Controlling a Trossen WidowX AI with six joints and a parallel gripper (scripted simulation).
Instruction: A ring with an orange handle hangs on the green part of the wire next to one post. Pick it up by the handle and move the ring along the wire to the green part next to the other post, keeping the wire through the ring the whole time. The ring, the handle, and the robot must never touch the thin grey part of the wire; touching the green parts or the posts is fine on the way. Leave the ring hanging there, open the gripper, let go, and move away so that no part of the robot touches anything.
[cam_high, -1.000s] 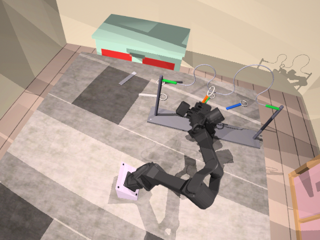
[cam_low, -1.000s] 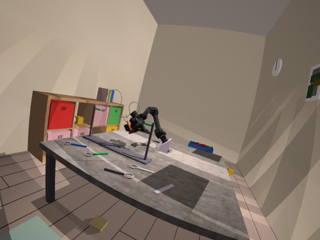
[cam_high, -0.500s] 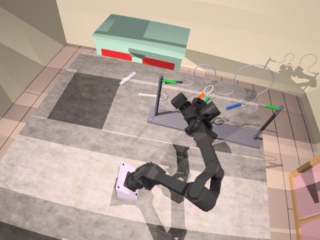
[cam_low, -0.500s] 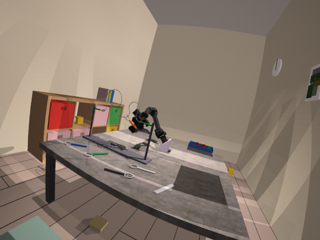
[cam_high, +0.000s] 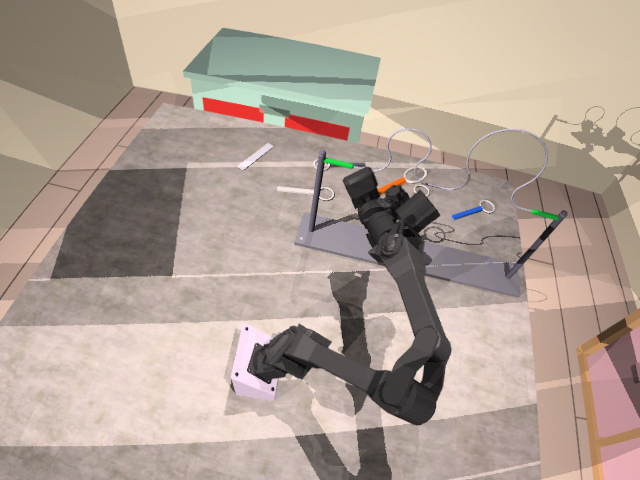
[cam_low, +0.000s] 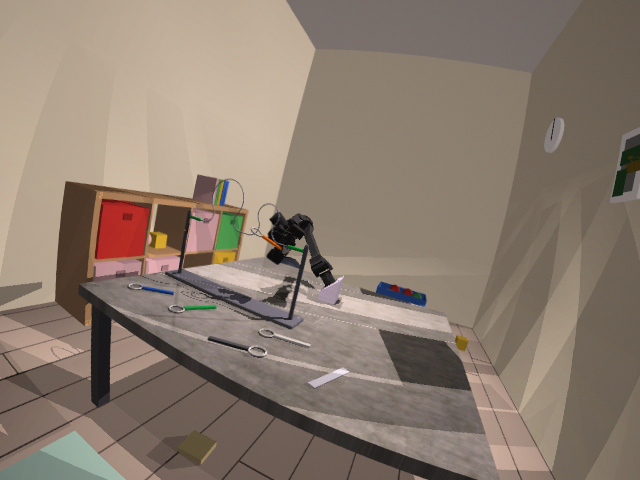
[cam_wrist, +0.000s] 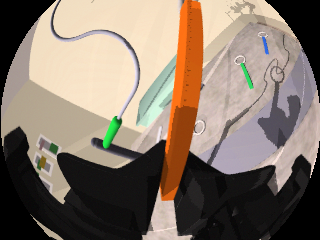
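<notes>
The orange handle (cam_high: 392, 184) (cam_low: 271, 242) (cam_wrist: 190, 70) is clamped in my gripper (cam_high: 383, 192) (cam_low: 279, 248) (cam_wrist: 168, 145), which is shut on it. Its ring (cam_high: 404, 174) is around the grey wire (cam_high: 546, 155) (cam_low: 242, 198) (cam_wrist: 137, 70) at the low stretch between the small and large loops. Whether ring and wire touch is too small to tell; the ring is out of the wrist view. One green part (cam_high: 338, 163) (cam_low: 295, 248) (cam_wrist: 112, 132) is by the left post (cam_high: 316, 196) (cam_low: 298, 284). The other green part (cam_high: 545, 214) (cam_low: 195, 218) is by the right post (cam_high: 537, 242) (cam_low: 183, 242).
The small wire loop rises close to my gripper. The posts stand on a grey base (cam_high: 480, 276). Loose rings with blue (cam_high: 466, 212) (cam_low: 157, 290), green (cam_low: 200, 307), white (cam_high: 294, 190) and black (cam_low: 227, 343) handles lie on the table. A teal box (cam_high: 289, 56) stands behind the table.
</notes>
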